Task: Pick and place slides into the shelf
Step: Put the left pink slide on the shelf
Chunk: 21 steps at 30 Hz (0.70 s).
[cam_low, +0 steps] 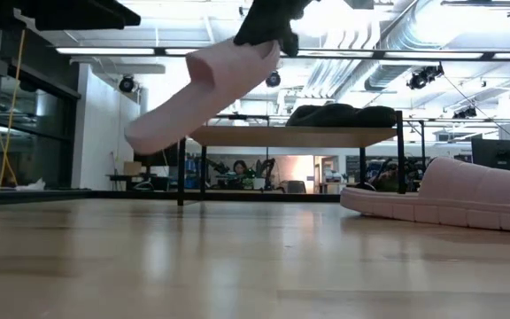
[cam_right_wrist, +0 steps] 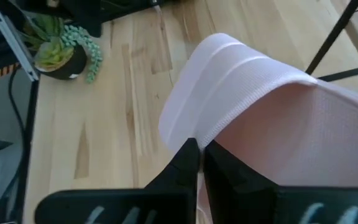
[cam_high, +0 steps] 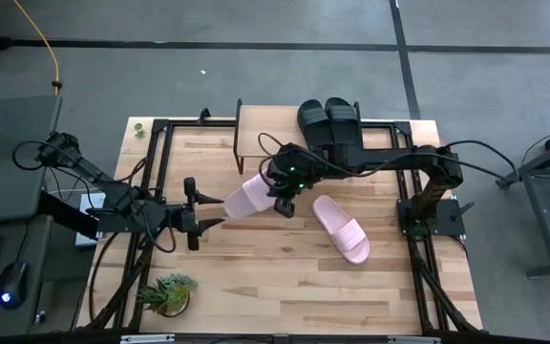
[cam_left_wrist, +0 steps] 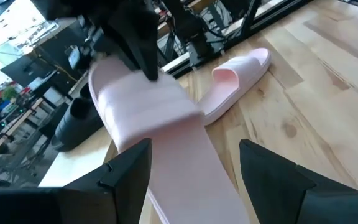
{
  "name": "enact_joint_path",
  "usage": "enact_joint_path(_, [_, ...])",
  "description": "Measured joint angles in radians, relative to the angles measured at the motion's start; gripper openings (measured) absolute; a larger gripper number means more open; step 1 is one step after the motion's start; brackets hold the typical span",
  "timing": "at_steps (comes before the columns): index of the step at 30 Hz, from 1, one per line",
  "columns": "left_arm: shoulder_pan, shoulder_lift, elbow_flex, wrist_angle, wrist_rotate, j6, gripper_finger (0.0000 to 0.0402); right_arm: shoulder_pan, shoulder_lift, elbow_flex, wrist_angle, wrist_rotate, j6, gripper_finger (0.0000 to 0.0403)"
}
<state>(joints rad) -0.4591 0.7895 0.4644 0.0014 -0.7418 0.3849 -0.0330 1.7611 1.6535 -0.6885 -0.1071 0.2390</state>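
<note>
Pale wood worktop (cam_high: 285, 272) under both arms, grey floor all round it, and the action is right in the middle. Right gripper (cam_right_wrist: 199, 163) has its fingers pinched tight on the strap edge of a pink slide (cam_high: 248, 198), which hangs off the wood, tilted, heel end drooping toward the left arm. Left gripper (cam_left_wrist: 194, 163) sits just at that low end, fingers spread wide either side of the sole, not clamping it; whether they touch it I cannot tell. Out past the right fingers, toward the right arm's base, the second pink slide (cam_high: 341, 227) lies flat on the wood, sole down. Beyond the lifted slide stands the shelf (cam_high: 256, 143), and the two black slides (cam_high: 328, 120) rest side by side on its top. Farther off, behind the left arm, a small potted plant (cam_high: 165, 292) sits near the worktop's corner.
</note>
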Motion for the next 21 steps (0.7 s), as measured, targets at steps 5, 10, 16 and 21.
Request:
enact_joint_path(5, [0.001,-0.002,0.0,0.006,-0.023,-0.046,0.0225,0.0,-0.059,0.0,-0.051,0.029,0.003,0.0])
enact_joint_path(10, [0.002,-0.002,0.0,0.013,-0.064,-0.117,0.0225,0.0,-0.118,0.0,-0.066,0.043,-0.013,0.0])
enact_joint_path(16, [0.002,-0.002,0.0,0.091,-0.086,-0.25,0.0225,0.001,-0.18,0.0,-0.071,0.056,-0.042,0.0])
enact_joint_path(21, [0.013,-0.003,0.0,0.179,-0.089,-0.394,0.0225,0.002,-0.204,0.0,-0.067,0.059,-0.064,0.0])
